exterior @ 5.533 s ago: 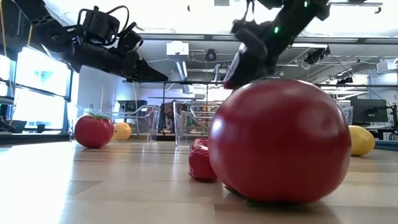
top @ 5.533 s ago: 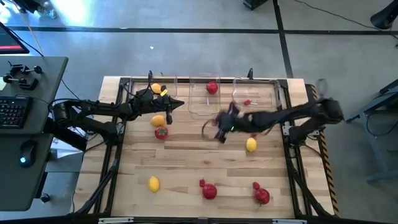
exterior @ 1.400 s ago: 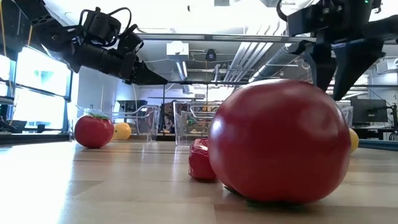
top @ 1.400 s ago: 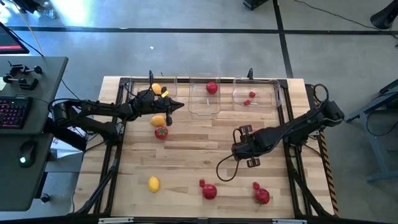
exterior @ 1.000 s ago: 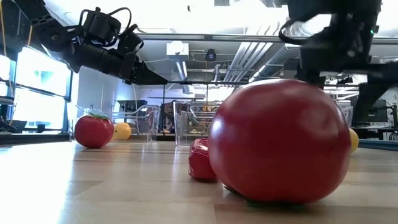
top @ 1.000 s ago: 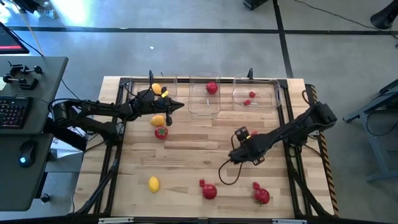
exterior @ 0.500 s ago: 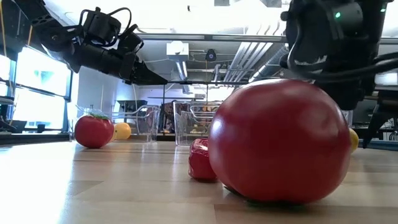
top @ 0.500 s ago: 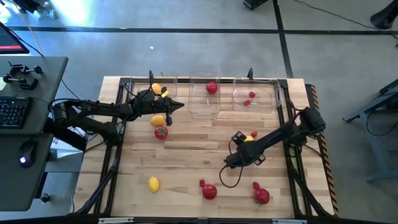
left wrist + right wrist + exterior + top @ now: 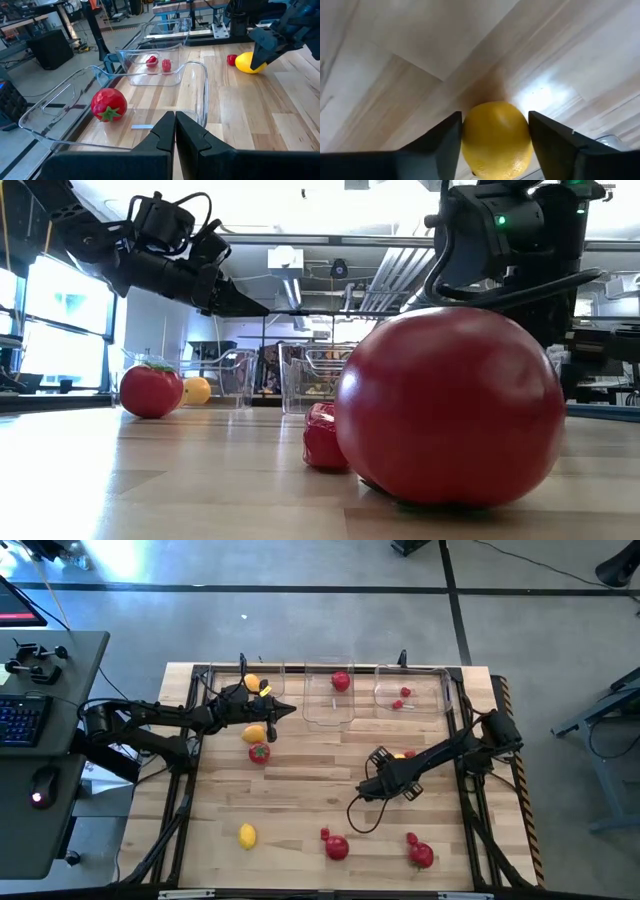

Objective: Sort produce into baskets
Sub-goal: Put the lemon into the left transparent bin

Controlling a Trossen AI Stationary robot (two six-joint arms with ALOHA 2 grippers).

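Right hand is down on the surface right of centre, about 3 o'clock, fingers pressed on both sides of a yellow lemon — gripping it, lemon sitting on the wood. Left hand hovers at 10 o'clock near the far-left clear bin, fingers closed, holding nothing.

Three bins along the far edge, 12 o'clock. Left bin: one lemon. Middle bin: one green-topped tomato. Right bin: small red berries.

Loose on the surface:
- lemon and tomato just near side of the left bin
- lemon at 7 o'clock
- round tomato with a berry beside it, 6 o'clock
- tomato and berry at 5 o'clock
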